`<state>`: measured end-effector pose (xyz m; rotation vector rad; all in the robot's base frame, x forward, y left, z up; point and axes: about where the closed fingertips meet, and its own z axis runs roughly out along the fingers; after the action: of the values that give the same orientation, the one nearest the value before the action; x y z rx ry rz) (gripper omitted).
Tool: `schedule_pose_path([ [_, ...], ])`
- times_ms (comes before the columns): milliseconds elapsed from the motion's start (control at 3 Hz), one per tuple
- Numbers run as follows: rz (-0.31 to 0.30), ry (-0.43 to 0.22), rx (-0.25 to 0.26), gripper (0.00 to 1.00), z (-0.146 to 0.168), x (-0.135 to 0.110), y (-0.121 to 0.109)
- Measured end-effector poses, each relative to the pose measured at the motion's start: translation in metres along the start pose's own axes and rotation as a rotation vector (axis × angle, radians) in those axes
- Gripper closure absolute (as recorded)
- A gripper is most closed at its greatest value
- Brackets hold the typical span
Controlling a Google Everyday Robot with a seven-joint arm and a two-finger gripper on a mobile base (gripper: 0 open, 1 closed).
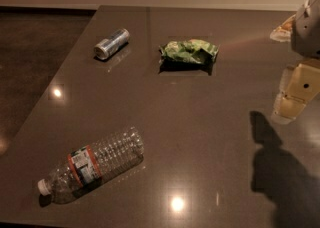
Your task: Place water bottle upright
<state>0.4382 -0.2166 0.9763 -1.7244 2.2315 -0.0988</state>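
Note:
The water bottle is a clear ribbed plastic bottle with a white cap and a label band edged in red-orange. It lies on its side at the front left of the dark table, cap pointing to the lower left. The gripper hangs at the right edge of the view, above the table's right side, far from the bottle. Only part of it shows, as cream-coloured finger pieces under a grey arm link.
A small silver-blue can lies on its side at the back left. A crumpled green snack bag lies at the back middle. The table's left edge runs diagonally beside a dark floor. The arm's shadow falls at the front right.

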Motion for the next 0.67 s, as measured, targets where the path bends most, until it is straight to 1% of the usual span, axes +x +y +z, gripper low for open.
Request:
schedule_pose_path([
  [667,-0.013,-0.022,-0.011,0.0,-0.0027,-0.0098,-0.0013],
])
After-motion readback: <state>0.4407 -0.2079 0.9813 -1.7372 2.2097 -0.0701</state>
